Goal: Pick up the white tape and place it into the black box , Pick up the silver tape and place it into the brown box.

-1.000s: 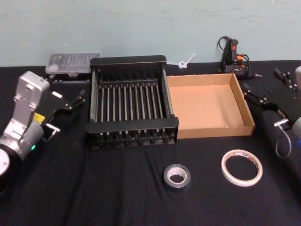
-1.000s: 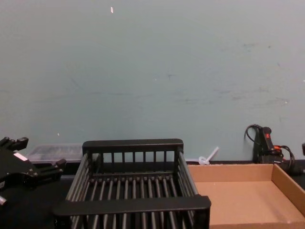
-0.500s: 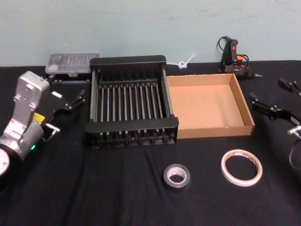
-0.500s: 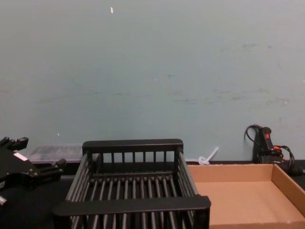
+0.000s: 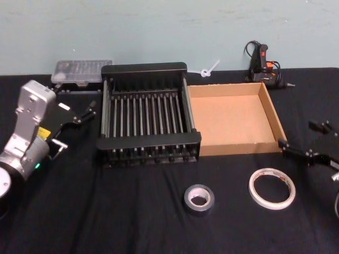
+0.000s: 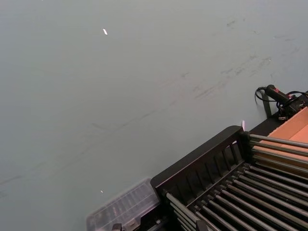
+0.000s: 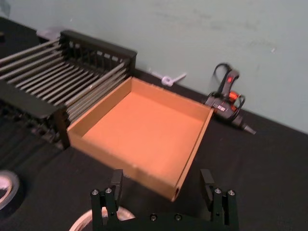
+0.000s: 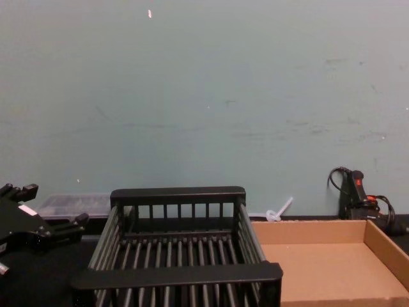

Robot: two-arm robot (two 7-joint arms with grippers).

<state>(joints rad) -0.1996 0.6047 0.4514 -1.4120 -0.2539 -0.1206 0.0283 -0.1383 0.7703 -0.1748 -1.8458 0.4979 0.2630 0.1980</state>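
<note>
Right claw (image 5: 306, 140) is spread wide at about 1 o'clock of the flat white labelled tape roll (image 5: 272, 188) on the black worktop (image 5: 106, 211), so I'd centre over it before dropping straight down.

I think I work in a small workshop or lab, because my tabletop (image 5: 132, 222) has a black cloth on it, the wall (image 8: 204, 96) behind is plain pale green, and a glue gun (image 5: 263, 66) and a clear parts case (image 5: 82, 70) lie at the back.
</note>
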